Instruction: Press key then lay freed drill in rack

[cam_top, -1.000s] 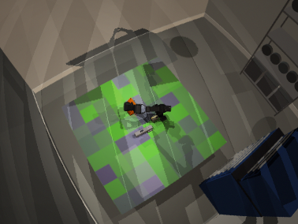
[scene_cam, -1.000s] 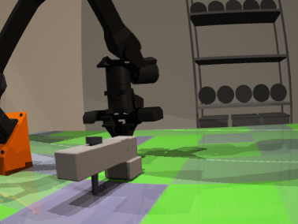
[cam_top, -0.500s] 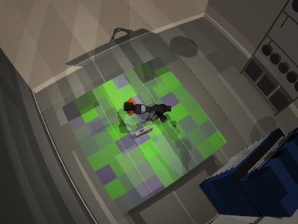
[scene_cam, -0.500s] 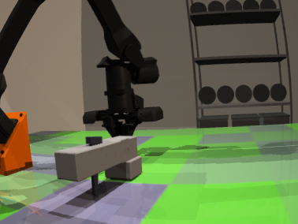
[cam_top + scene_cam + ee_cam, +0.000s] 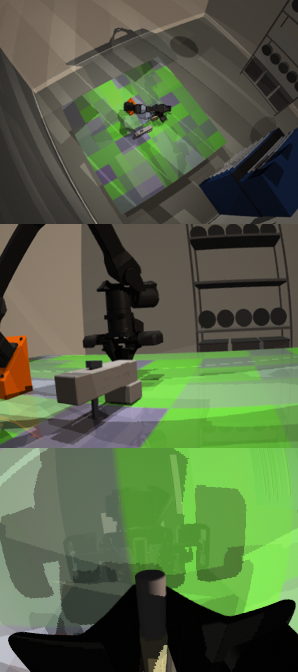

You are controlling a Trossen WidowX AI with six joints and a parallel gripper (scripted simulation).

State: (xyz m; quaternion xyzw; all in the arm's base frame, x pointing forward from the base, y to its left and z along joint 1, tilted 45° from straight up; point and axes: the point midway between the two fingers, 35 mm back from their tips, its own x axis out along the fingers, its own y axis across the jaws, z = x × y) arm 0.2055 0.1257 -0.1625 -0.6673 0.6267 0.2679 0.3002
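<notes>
From the top view, you have one gripper (image 5: 161,116) (image 5: 120,356) (image 5: 147,589) on one arm (image 5: 151,108) (image 5: 120,261), at about two o'clock from one pale bar (image 5: 144,132) (image 5: 94,381). You can't make out a rack here, so check where to lay the drill before committing.

In the exterior view, count one key (image 5: 94,364), its head above the bar and its shank below, and one smaller block (image 5: 134,392) at four o'clock from the key. The fingertips sit behind the bar's far end; swing toward seven o'clock too low and you might knock it.

In the wrist view, the fingers are pinching one dark round piece, apparently the drill (image 5: 151,598), upright at six o'clock. It looks slim, so a sideways pull could tilt it or make it slip. If the key isn't fully down, the drill may bind.
</notes>
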